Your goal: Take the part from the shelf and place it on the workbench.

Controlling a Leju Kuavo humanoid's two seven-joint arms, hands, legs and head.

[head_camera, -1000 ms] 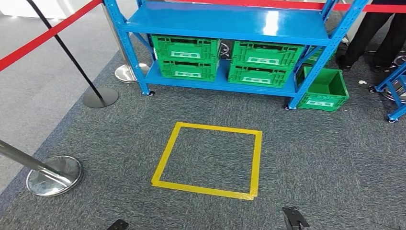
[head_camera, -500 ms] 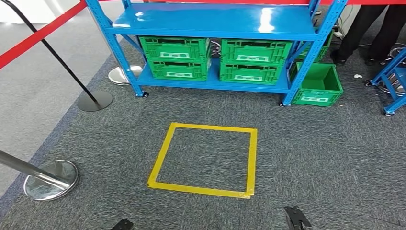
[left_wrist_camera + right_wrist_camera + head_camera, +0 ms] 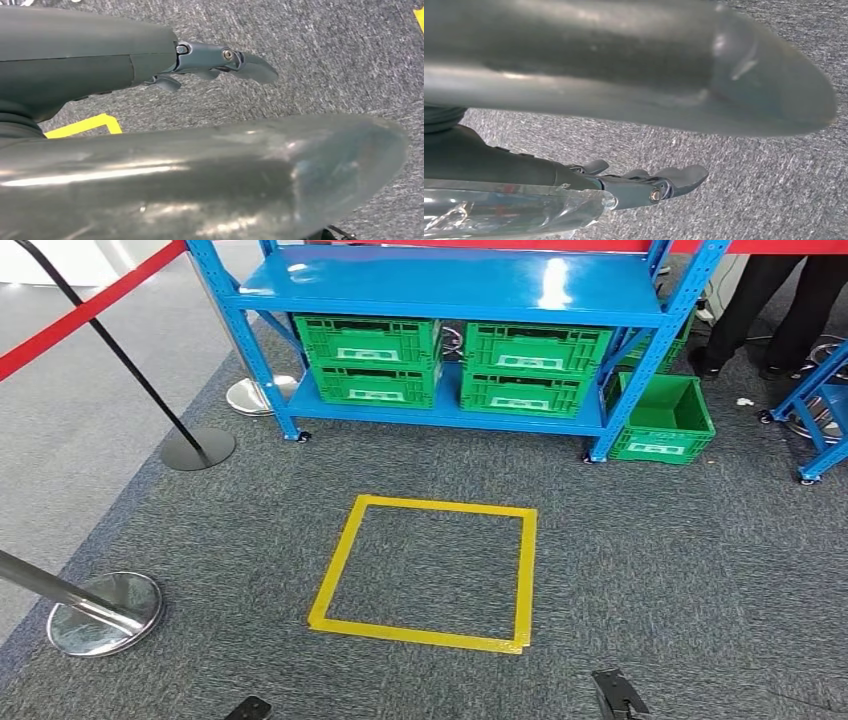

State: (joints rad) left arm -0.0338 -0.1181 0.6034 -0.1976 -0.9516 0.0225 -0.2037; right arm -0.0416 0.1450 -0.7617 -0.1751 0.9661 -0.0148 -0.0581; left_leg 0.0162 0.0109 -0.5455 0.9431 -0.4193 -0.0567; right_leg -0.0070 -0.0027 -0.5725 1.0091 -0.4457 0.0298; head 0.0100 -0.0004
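Left robot hand (image 3: 220,62) and right robot hand (image 3: 649,185) hang over carpet, fingers apart, holding nothing; arms evidently lowered for walking. Yellow floor square (image 3: 428,573) lies ahead. The part cannot be made out; presumably inside the green crates (image 3: 450,365) on the blue shelf (image 3: 450,285).

Glossy blue painted metal shelf (image 3: 455,285), ribbed green plastic crates (image 3: 365,358), rough grey carpet (image 3: 650,570) – matt, shiny chrome stanchion base (image 3: 105,612), smooth yellow tape square (image 3: 425,570), possibly vinyl
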